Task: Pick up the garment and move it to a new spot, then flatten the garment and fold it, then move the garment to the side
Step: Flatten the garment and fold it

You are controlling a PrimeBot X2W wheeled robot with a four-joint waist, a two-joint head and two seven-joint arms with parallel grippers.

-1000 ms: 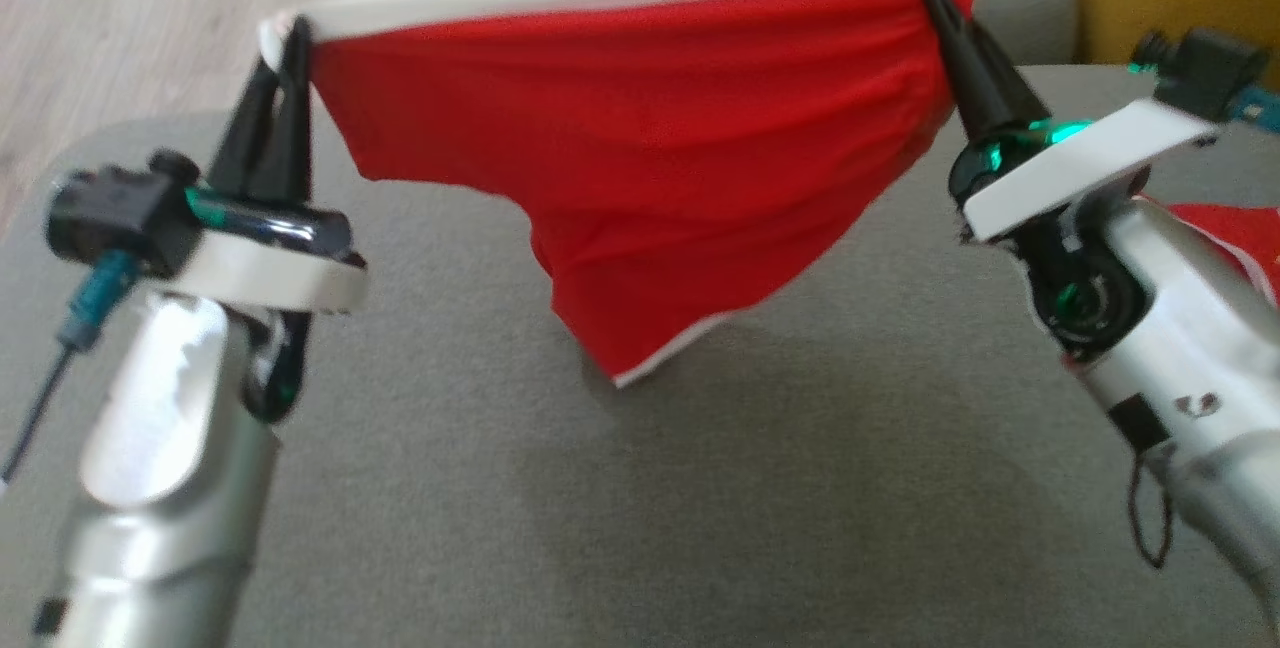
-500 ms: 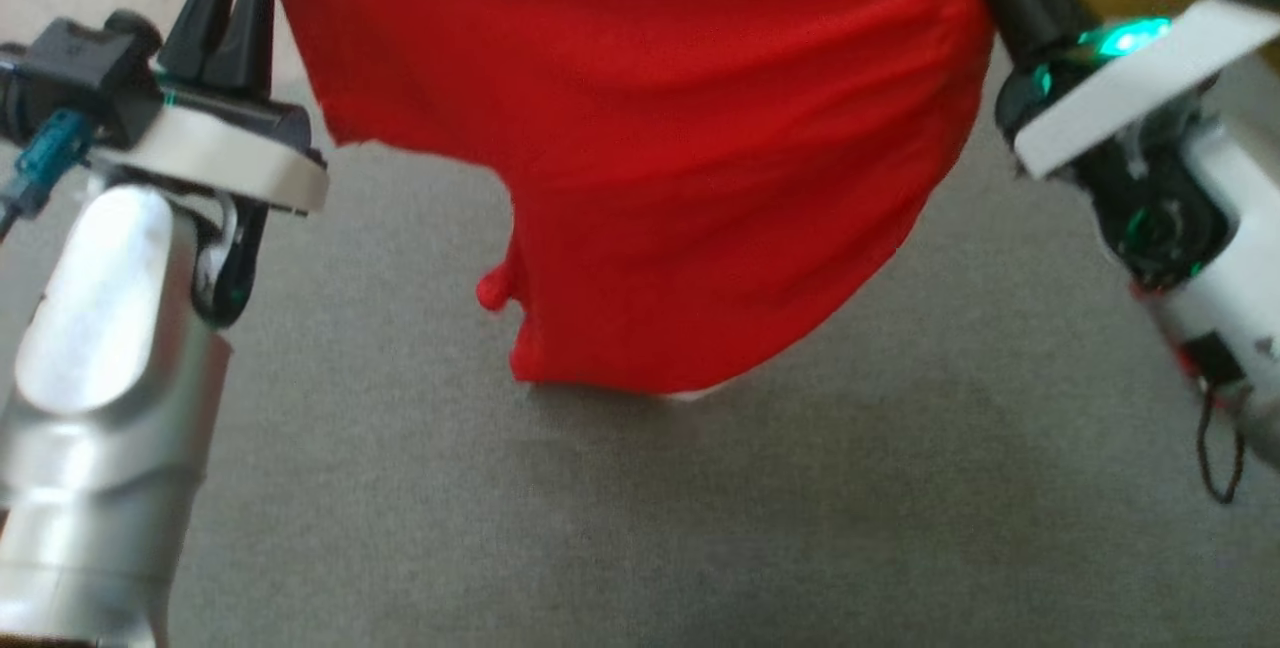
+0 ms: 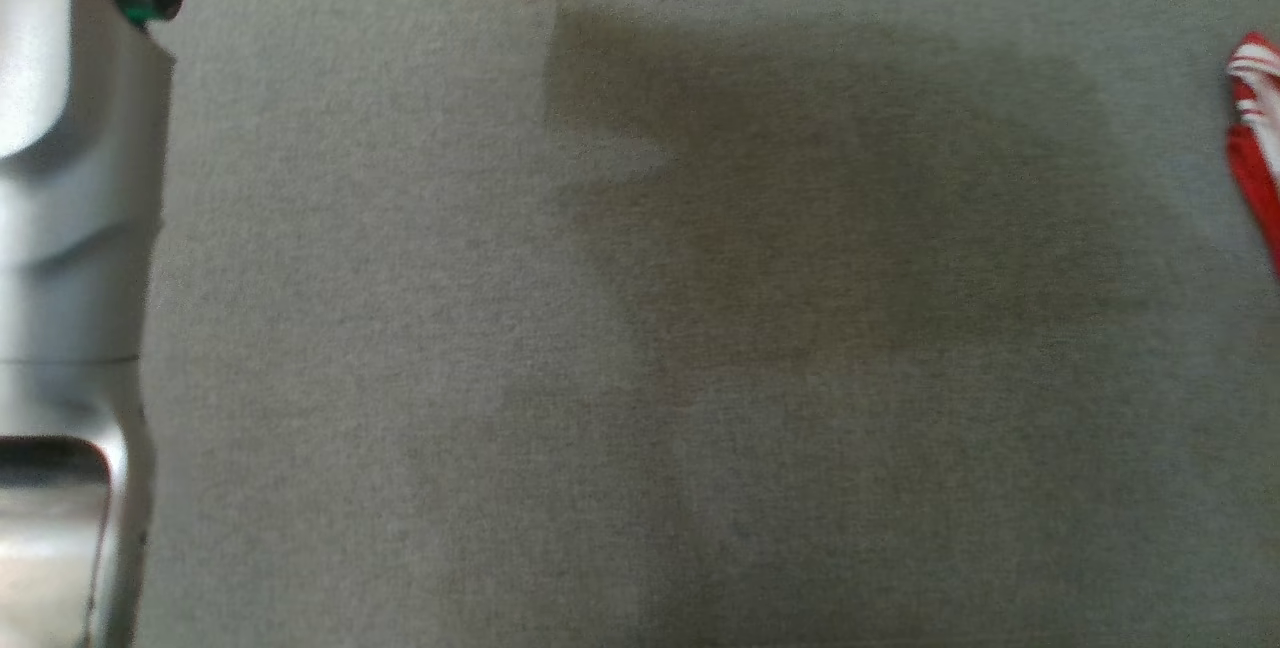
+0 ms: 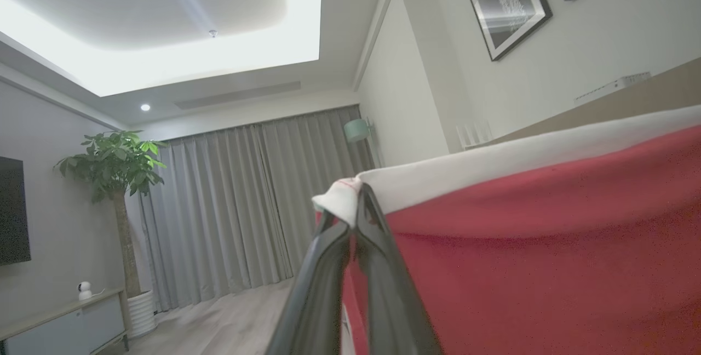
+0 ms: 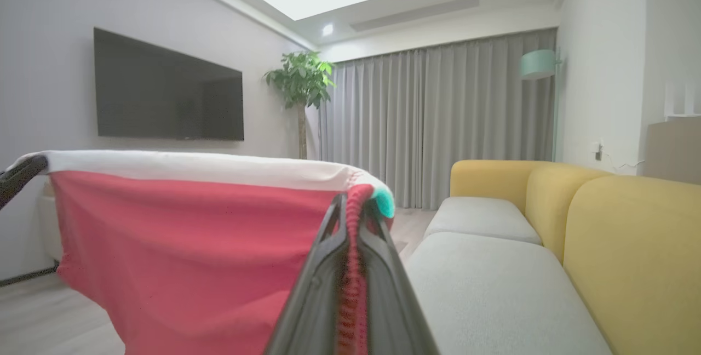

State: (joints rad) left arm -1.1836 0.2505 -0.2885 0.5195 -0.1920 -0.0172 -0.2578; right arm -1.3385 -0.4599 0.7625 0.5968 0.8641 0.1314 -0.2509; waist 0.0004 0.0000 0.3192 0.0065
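The left gripper (image 4: 351,217) and right gripper (image 5: 350,210) have fingers clamped on the white band (image 4: 493,166) at its corners. The red garment (image 4: 547,245), probably shorts, hangs between them above the grey cushion (image 3: 640,378). Pulling wider could slip a corner free.

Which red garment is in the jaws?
The plain garment with the white band, clamped in both jaws; the striped garment lies on the grey surface.

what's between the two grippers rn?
The red garment, stretched along its white band, runs from the right gripper to the left gripper, both shut on it. The right wrist view shows the whole span.
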